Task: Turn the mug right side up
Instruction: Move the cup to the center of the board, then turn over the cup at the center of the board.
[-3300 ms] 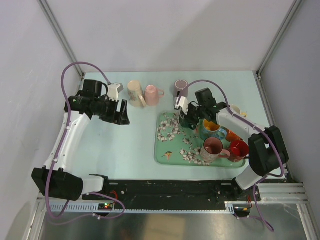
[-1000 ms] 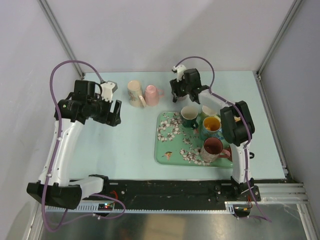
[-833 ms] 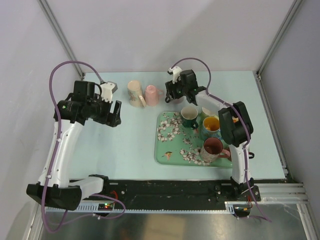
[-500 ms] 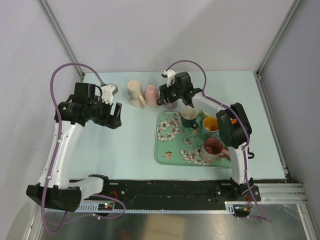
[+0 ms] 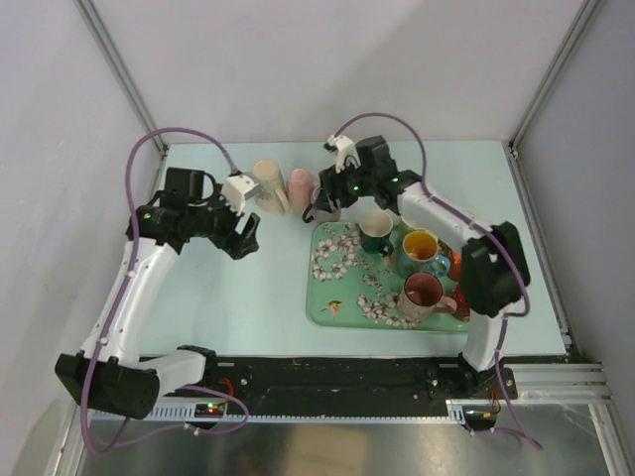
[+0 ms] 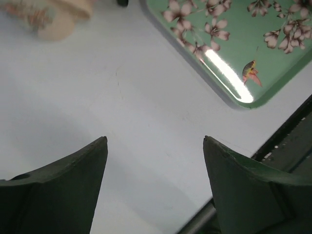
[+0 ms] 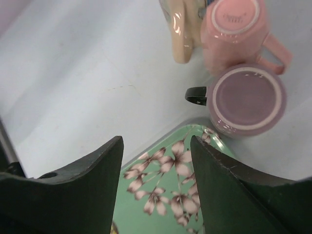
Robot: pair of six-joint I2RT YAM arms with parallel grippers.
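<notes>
Fingers of the right gripper gape empty; upside-down purple mug sits just beyond them.

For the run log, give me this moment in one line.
left gripper open | right gripper open near purple mug | purple mug beside tray

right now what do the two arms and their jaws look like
Left arm and right arm alike: white links, black joints, a white camera mount at the wrist. Each trails a looping purple cable. Jaws are dark, wedge-shaped.
</notes>
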